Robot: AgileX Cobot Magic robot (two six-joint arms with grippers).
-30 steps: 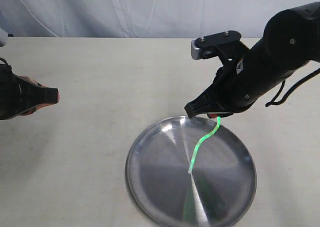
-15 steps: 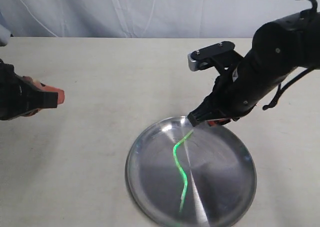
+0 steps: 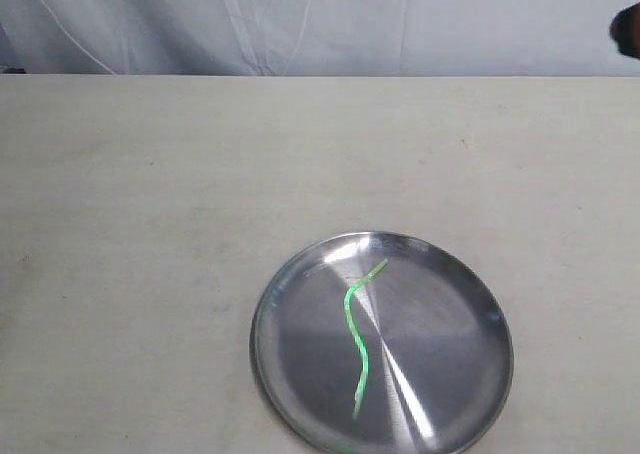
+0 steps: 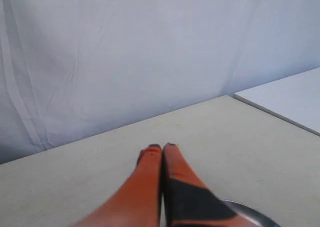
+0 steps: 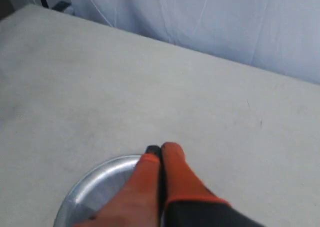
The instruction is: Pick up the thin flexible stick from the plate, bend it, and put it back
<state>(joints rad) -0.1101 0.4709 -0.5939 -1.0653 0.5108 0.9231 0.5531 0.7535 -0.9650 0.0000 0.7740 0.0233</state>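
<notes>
The thin light-green stick [image 3: 356, 334] lies bent in a wavy curve inside the round steel plate [image 3: 290, 374], near the front of the table in the exterior view. Nothing touches it. Both arms are out of the exterior view except a dark bit at its top right corner. In the left wrist view my left gripper [image 4: 159, 147] is shut with empty orange fingers, high over the table, a sliver of the plate [image 4: 250, 216] beside it. My right gripper [image 5: 161, 149] is also shut and empty, held above the plate's rim [image 5: 85, 184].
A pale cloth backdrop [image 3: 320, 24] hangs behind the beige table [image 3: 150, 204]. A white board [image 4: 290, 99] lies past the table's edge in the left wrist view.
The right gripper let the stick go onto the plate and drew away up and right out of the exterior view. The left arm also withdrew out of that view.
</notes>
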